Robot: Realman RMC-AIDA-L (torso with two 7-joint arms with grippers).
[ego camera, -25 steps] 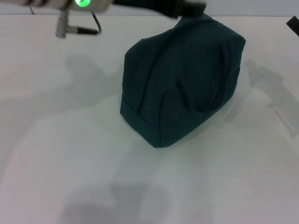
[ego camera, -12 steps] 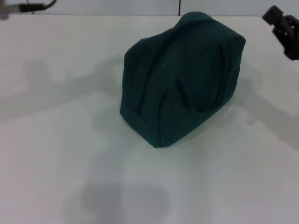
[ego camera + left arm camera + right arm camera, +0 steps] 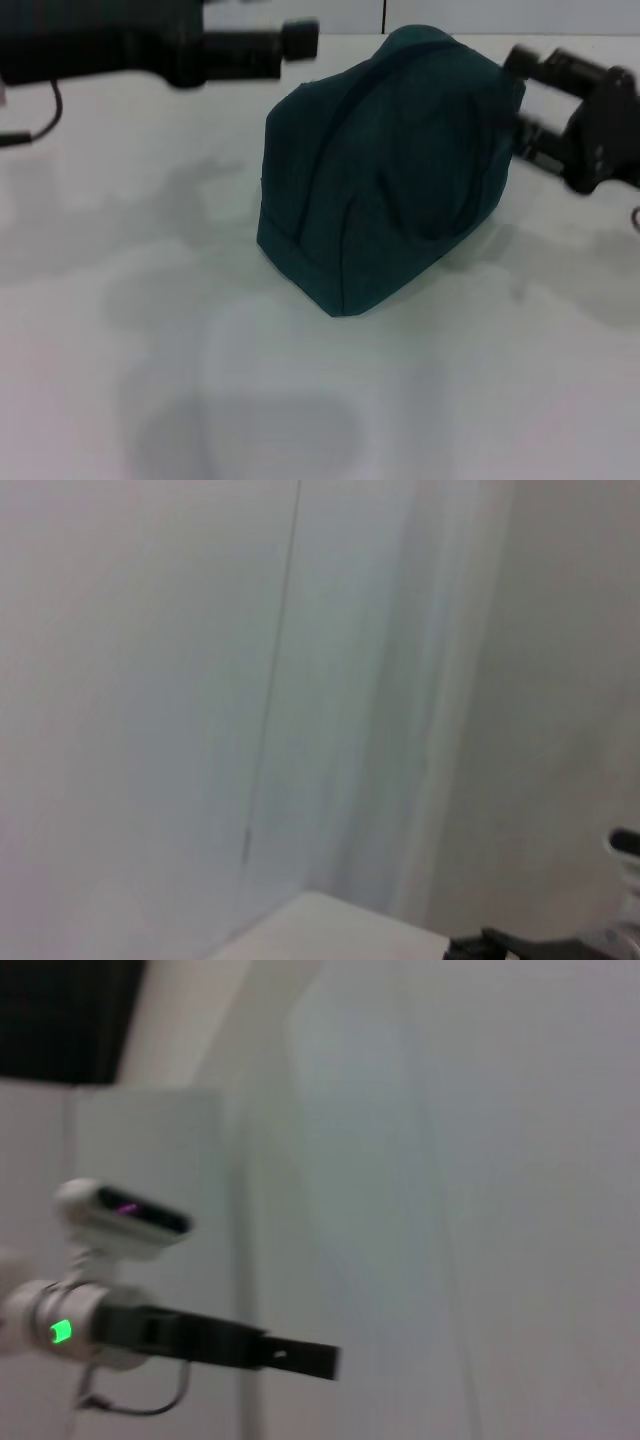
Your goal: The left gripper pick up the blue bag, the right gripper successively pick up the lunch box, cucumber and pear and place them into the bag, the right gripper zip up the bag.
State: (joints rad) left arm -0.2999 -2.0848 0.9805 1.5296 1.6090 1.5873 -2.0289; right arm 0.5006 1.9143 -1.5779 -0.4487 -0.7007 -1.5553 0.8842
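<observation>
On the white table (image 3: 120, 300), near the middle of the head view, the blue bag (image 3: 385, 170) is seen standing on its base, its top closed into a rounded ridge and a loop handle lying flat against the facing side. Nothing is touching it. The lunch box, the cucumber and the pear are not made out anywhere on the table surface that is shown (the bag's inside is hidden, so its contents cannot be told).

The left gripper (image 3: 300, 40) is held out level above the far left part of the table, its dark tip pointing towards the bag's upper left edge and stopping just short of it, apart from the fabric. It is wide open, though only a blunt, blurred end is presented. The same arm is also picked up in the right wrist view, far off against a pale wall, with a green light (image 3: 60, 1332) glowing on its body.

The right gripper (image 3: 527, 100) is held just beside the bag's upper right corner, with its two fingers (image 3: 545, 65) spread apart, one above the other, and nothing between them. Mostly a pale wall is shown in the left wrist view.
</observation>
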